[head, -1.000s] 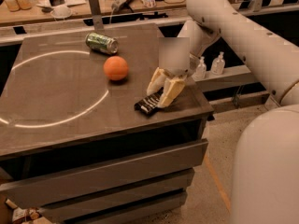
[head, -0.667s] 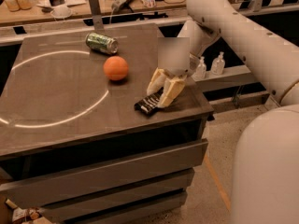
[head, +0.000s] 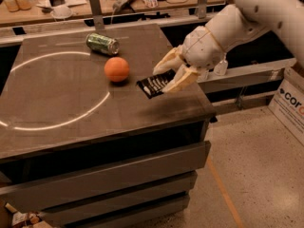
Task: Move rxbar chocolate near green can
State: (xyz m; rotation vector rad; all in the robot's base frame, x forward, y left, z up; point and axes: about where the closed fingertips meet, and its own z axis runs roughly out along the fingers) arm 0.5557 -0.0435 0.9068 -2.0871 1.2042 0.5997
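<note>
The rxbar chocolate [head: 154,84], a flat black wrapper with white stripes, hangs a little above the dark table [head: 61,103], near its right edge. My gripper [head: 172,75] is shut on the bar's right end, with the cream fingers [head: 166,62] above and below it. The white arm reaches in from the upper right. The green can [head: 102,43] lies on its side at the back of the table, up and to the left of the bar. The can and the bar are well apart.
An orange ball [head: 117,69] sits on the table between the can and the bar, just left of the bar. A cluttered bench [head: 71,8] runs behind the table. A cardboard box [head: 290,103] stands on the floor at the right.
The gripper has risen and taken the bar up off the table, slightly back from where it lay. The can and the ball have not moved.
</note>
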